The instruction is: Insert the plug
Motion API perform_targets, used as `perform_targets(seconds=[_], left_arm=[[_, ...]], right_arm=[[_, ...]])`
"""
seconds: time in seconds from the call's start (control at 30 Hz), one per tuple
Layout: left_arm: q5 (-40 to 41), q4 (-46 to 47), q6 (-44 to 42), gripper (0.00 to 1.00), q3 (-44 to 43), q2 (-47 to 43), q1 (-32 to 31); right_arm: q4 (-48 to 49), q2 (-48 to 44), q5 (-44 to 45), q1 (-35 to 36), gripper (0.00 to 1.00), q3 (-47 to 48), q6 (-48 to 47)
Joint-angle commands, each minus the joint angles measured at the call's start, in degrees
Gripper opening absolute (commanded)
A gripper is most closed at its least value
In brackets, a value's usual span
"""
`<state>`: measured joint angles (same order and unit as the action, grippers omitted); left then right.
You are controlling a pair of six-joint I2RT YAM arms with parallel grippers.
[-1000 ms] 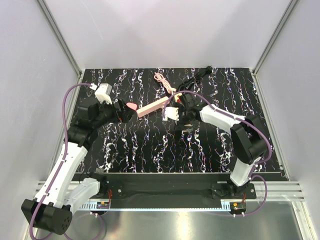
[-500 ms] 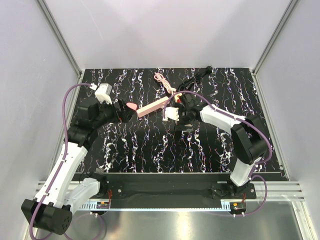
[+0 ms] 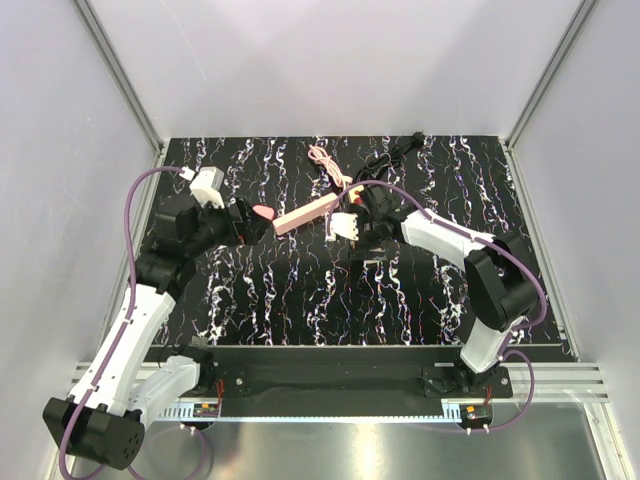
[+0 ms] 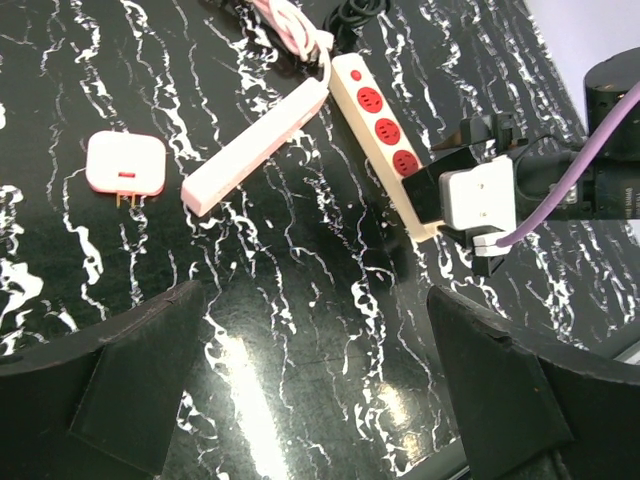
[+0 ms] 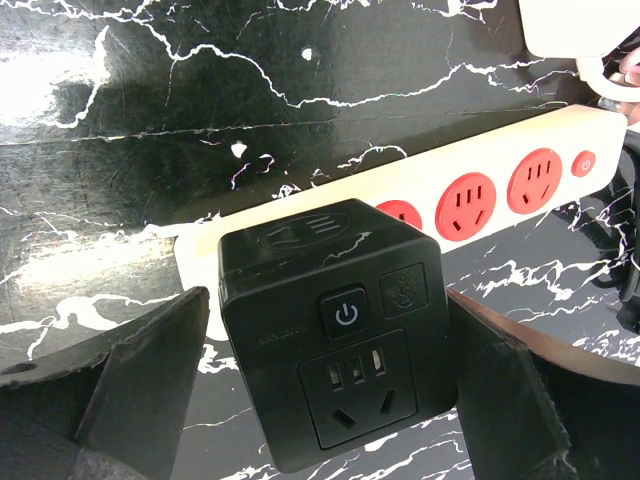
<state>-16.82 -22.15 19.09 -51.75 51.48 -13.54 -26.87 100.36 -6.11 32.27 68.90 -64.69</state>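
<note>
A black cube adapter (image 5: pixel 335 330) with a power button and a socket face sits on the end socket of a cream power strip (image 5: pixel 470 195) with red sockets. My right gripper (image 5: pixel 330 290) is open around the cube. The right finger is against it and a thin gap shows by the left finger. In the left wrist view the cube (image 4: pixel 432 192) rests on the strip's near end (image 4: pixel 375 110). From above, my right gripper (image 3: pixel 352 226) covers that spot. My left gripper (image 4: pixel 315 300) is open and empty over bare table, left of the strip (image 3: pixel 252 224).
A pink bar-shaped strip (image 3: pixel 305 213) lies between the grippers. A small pink-and-white plug block (image 4: pixel 125 163) lies by its left end. A pink cable (image 3: pixel 322 160) and a black cable bundle (image 3: pixel 395 150) lie at the back of the black marbled table (image 3: pixel 300 300).
Almost nothing has changed. The right arm's elbow has shifted slightly to the right while its gripper stays at the strip. The left arm has not moved.
</note>
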Motion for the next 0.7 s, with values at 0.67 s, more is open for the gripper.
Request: perform_targets(seconds=[0.67], left_arm=[[-12.1, 9.32, 7.1, 0.96, 2.53, 7.66, 0.27]], right_arm=[[-0.63, -11.75, -8.39, -2.48, 1.0, -2.55, 1.49]])
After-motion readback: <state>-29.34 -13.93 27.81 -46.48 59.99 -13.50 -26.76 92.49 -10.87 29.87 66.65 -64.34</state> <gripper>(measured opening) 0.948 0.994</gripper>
